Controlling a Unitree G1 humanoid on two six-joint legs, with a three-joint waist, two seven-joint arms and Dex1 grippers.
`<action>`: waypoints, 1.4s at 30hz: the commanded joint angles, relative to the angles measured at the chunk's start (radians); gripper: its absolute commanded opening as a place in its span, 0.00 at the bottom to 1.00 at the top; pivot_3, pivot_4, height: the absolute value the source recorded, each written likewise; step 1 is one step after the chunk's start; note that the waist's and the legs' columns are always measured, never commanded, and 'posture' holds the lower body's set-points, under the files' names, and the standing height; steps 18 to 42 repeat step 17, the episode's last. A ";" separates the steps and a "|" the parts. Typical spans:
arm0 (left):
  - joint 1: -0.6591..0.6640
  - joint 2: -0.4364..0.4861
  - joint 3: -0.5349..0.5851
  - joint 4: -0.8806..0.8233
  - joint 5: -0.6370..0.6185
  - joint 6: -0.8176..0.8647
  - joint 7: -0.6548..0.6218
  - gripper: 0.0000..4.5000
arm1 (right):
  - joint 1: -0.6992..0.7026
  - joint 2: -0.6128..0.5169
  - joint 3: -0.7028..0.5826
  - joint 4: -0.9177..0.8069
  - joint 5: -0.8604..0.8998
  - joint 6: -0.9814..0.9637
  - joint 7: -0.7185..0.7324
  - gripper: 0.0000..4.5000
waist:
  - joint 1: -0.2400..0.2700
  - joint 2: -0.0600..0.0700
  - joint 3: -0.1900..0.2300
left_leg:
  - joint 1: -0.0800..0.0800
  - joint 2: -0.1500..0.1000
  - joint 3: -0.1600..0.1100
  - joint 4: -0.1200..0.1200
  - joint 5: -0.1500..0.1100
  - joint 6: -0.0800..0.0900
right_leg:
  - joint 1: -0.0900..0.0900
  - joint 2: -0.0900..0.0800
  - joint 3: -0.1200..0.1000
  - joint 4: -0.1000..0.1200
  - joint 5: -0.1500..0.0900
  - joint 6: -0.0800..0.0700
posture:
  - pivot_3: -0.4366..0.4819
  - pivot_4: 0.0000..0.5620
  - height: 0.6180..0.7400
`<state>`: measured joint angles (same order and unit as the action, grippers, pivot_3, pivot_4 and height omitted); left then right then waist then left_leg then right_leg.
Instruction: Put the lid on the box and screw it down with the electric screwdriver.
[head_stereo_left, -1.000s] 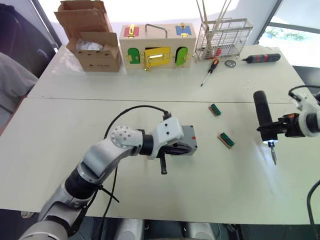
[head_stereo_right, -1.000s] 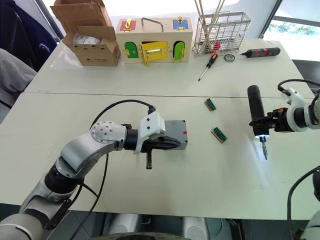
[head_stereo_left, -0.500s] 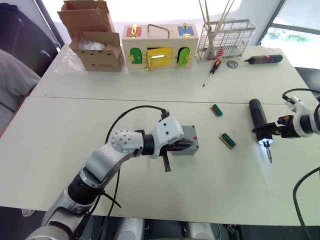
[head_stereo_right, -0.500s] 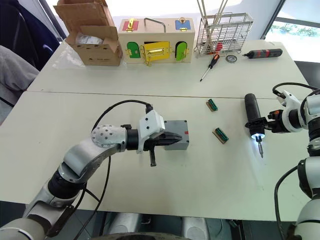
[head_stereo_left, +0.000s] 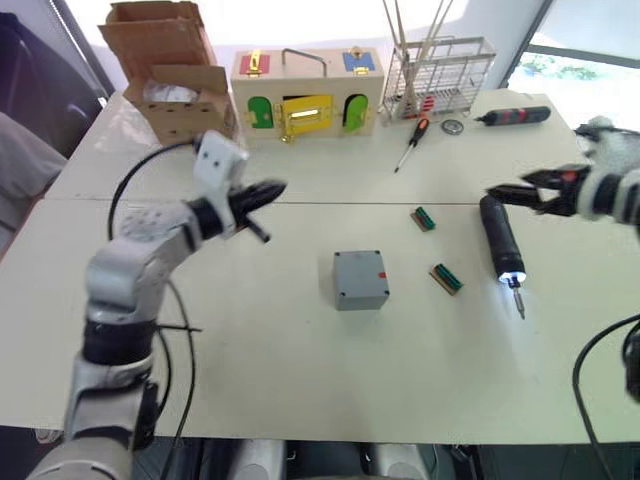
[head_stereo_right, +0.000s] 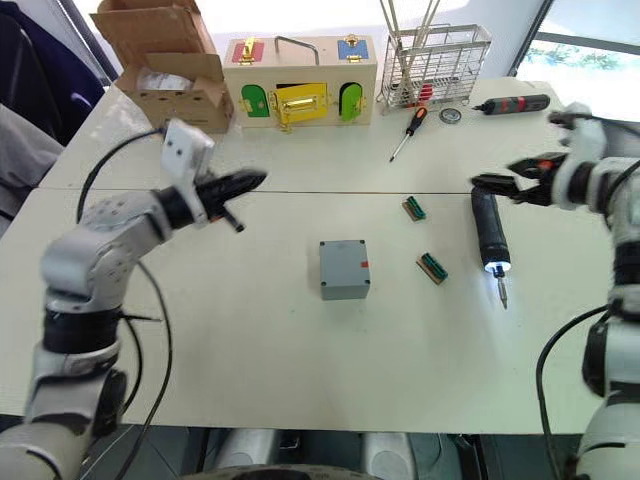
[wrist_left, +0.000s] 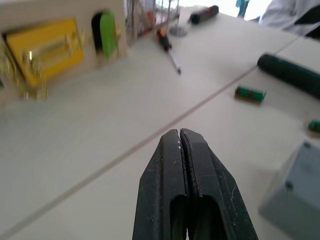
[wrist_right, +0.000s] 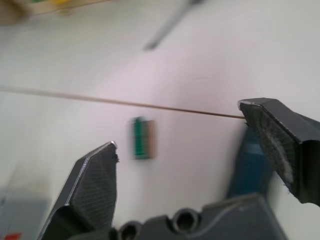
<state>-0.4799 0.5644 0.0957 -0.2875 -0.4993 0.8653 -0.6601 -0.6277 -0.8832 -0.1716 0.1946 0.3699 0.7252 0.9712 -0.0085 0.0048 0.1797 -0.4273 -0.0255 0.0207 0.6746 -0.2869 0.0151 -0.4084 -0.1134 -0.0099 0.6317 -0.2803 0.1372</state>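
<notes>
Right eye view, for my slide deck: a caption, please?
Small grey plastic box alone mid-table, thick black electric screwdriver lying lit, both tools raised clear.

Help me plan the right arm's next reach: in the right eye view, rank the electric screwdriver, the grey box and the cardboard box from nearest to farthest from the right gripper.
1. Electric screwdriver: lying on the table just below the open right gripper.
2. Grey box: mid-table, toward the robot's left of that gripper.
3. Cardboard box: far-left corner of the table.
</notes>
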 joint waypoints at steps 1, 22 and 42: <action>0.134 0.086 0.067 -0.113 -0.078 0.050 -0.070 0.00 | 0.175 -0.001 -0.091 -0.298 0.156 0.070 0.054 0.99 | 0.010 0.000 0.000 | 0.000 -0.001 0.000 0.001 0.000 0.000 | 0.001 -0.001 0.000 0.000 0.000 0.000 | 0.48 0.27 1.00; 0.525 0.130 0.091 -0.358 -0.382 0.238 -0.077 0.00 | 0.682 -0.181 -0.122 -0.606 0.317 0.229 0.147 0.99 | 0.019 0.000 -0.002 | 0.003 -0.001 0.000 0.007 -0.003 0.004 | 0.005 -0.005 0.004 -0.001 0.000 -0.001 | 0.48 0.27 1.00; 0.525 0.130 0.091 -0.358 -0.382 0.238 -0.077 0.00 | 0.682 -0.181 -0.122 -0.606 0.317 0.229 0.147 0.99 | 0.019 0.000 -0.002 | 0.003 -0.001 0.000 0.007 -0.003 0.004 | 0.005 -0.005 0.004 -0.001 0.000 -0.001 | 0.48 0.27 1.00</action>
